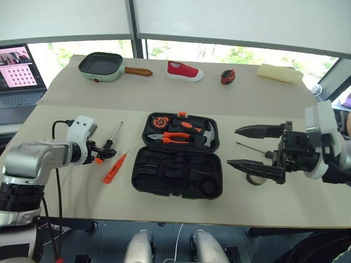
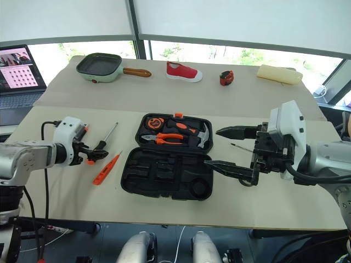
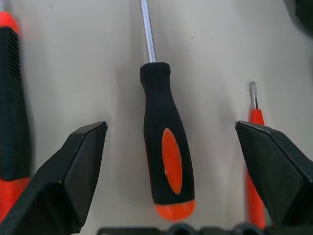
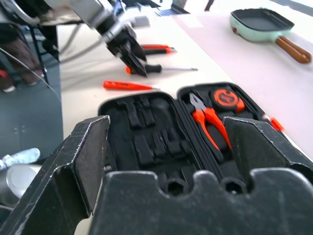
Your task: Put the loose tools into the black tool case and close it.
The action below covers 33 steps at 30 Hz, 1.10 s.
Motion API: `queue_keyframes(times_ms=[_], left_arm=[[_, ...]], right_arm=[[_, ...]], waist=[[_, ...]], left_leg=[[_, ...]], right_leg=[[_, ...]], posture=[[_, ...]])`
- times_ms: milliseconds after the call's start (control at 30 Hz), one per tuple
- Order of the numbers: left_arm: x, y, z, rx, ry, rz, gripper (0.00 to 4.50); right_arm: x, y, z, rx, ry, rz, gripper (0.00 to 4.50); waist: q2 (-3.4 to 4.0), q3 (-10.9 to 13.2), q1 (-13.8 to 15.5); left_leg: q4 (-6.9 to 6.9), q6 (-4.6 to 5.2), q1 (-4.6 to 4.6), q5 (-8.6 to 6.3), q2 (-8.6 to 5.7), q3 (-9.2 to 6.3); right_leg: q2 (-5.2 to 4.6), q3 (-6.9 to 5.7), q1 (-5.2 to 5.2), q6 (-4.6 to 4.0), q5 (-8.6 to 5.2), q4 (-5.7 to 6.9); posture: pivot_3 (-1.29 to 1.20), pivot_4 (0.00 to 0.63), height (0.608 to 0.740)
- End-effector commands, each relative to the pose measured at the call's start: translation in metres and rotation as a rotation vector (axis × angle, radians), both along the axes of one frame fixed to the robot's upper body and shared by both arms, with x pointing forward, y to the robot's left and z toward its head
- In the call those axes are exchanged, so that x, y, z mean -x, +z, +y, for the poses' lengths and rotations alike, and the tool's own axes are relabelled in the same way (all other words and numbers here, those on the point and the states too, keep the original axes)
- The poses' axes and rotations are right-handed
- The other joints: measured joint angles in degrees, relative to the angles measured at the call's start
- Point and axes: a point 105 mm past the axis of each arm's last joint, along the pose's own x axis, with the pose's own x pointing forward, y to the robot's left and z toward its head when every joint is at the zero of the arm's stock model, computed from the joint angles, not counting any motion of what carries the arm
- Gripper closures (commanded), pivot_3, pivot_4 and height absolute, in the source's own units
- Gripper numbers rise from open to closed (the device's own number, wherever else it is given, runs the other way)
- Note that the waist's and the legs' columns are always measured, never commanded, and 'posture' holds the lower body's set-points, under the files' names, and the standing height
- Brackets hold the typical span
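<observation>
So far only pliers, a hammer and a tape measure are packed: left of the open black tool case (image 1: 176,174), the left gripper (image 1: 104,149), spread wide and empty, hovers over the black-orange handled screwdriver (image 3: 166,147). The small all-orange screwdriver (image 1: 114,168) lies between them. Right of the case, the right gripper (image 2: 229,150) gapes empty.

An open tool case (image 1: 176,174) lies mid-tabletop (image 1: 164,98), with pliers (image 1: 176,137), a hammer (image 1: 207,135) and a tape measure (image 1: 159,121) in its far half. Left of it lie two screwdrivers (image 1: 114,167), under the left pincer (image 1: 102,151). Right of it lie a thin screwdriver (image 1: 252,148) and tape roll (image 1: 253,179), under the right pincer (image 1: 249,149). A pan (image 1: 102,67), shoe (image 1: 184,71) and laptop (image 1: 20,76) sit behind.
</observation>
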Motion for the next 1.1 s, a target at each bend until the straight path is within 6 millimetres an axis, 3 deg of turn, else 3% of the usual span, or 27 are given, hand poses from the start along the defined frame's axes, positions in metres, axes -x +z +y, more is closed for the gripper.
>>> queue_keyframes(times_ms=[33,167,200,267,333,400,500,600,700,767,933,1100], left_arm=[[-0.012,0.002,0.005,-0.026,0.024,-0.037,0.26],[-0.015,-0.006,0.018,-0.064,0.073,-0.034,1.17],[-0.015,-0.008,0.020,-0.060,0.080,-0.032,1.72],[-0.017,-0.006,0.019,-0.043,0.062,-0.064,2.37],[-0.025,0.017,0.010,-0.055,-0.009,-0.216,3.25],[-0.030,0.039,0.002,-0.044,-0.055,-0.336,3.68],[-0.035,0.088,-0.012,0.002,-0.128,-0.518,3.66],[-0.020,0.126,-0.062,0.065,-0.467,-0.651,3.66],[-0.004,0.118,-0.100,-0.033,-0.799,-0.627,3.66],[-0.002,0.110,-0.111,-0.109,-0.939,-0.612,3.66],[0.006,0.072,-0.121,-0.256,-1.279,-0.423,3.66],[0.000,0.048,-0.129,-0.295,-1.372,-0.401,3.66]], right_arm=[[0.006,0.005,0.009,-0.017,0.034,-0.020,0.07],[0.004,0.001,0.006,0.004,0.014,-0.013,0.00],[0.003,0.000,0.005,0.011,0.003,-0.011,0.00],[0.003,-0.001,0.002,0.014,-0.013,-0.011,0.00],[0.004,0.000,0.001,0.007,-0.020,-0.016,0.00],[0.005,0.001,0.000,-0.001,-0.027,-0.022,0.00],[0.008,0.000,-0.002,-0.009,-0.041,-0.008,0.00],[0.011,-0.006,-0.006,-0.006,-0.064,0.017,0.00],[0.010,-0.011,-0.011,-0.013,-0.091,0.033,0.00],[0.003,-0.012,-0.014,-0.048,-0.126,0.046,0.00],[-0.009,-0.027,-0.024,0.009,-0.197,0.058,0.00],[-0.011,-0.035,-0.027,0.025,-0.226,0.060,0.00]], waist=[[0.00,0.00,0.03],[0.01,-0.01,0.14],[0.01,-0.02,0.14],[0.03,-0.04,0.13],[0.04,-0.04,0.11],[0.02,-0.03,0.13],[-0.01,-0.01,0.39],[-0.06,0.00,1.00],[0.01,-0.04,1.41],[0.14,-0.11,1.41],[0.14,-0.11,1.01],[0.14,-0.10,1.09]], left_leg=[[0.03,0.00,-0.02,0.00,0.00,-0.02],[0.13,0.00,-0.01,0.00,-0.01,-0.09],[0.15,0.01,0.00,0.00,0.00,-0.10],[0.18,0.01,0.01,0.00,0.00,-0.12],[0.22,0.01,0.01,0.01,0.00,-0.14],[0.26,0.01,-0.03,0.02,0.02,-0.16],[0.49,0.02,-0.35,0.01,0.03,-0.33],[0.80,0.07,-0.71,-0.02,0.01,-0.62],[0.83,0.11,-0.74,-0.04,-0.09,-0.63],[0.85,0.12,-0.72,-0.04,-0.11,-0.63],[0.85,0.12,-0.66,0.05,-0.08,-0.68],[0.87,0.14,-0.75,0.05,-0.08,-0.71]], right_leg=[[0.00,-0.04,0.00,0.00,0.00,0.00],[-0.03,-0.11,0.07,-0.01,0.00,0.03],[-0.03,-0.13,0.10,0.00,0.00,0.04],[-0.03,-0.15,0.12,-0.01,0.00,0.06],[-0.03,-0.17,0.13,-0.02,0.01,0.12],[-0.03,-0.19,0.11,-0.03,0.02,0.13],[-0.02,-0.34,-0.01,-0.03,0.03,0.14],[-0.02,-0.58,-0.05,0.04,0.06,0.12],[-0.09,-0.60,0.03,0.12,0.10,0.04],[-0.10,-0.59,0.06,0.13,0.11,0.03],[0.03,-0.55,0.06,0.08,0.13,0.07],[0.03,-0.54,0.01,0.10,0.12,0.07]], posture=[[0.00,0.150,0.740],[0.00,0.150,0.740],[0.00,0.150,0.740],[0.00,0.150,0.740],[0.00,0.150,0.740],[0.00,0.150,0.740],[0.00,0.150,0.740],[0.00,0.150,0.740],[0.00,0.150,0.740],[0.00,0.150,0.740],[0.00,0.150,0.740],[0.00,0.150,0.740]])
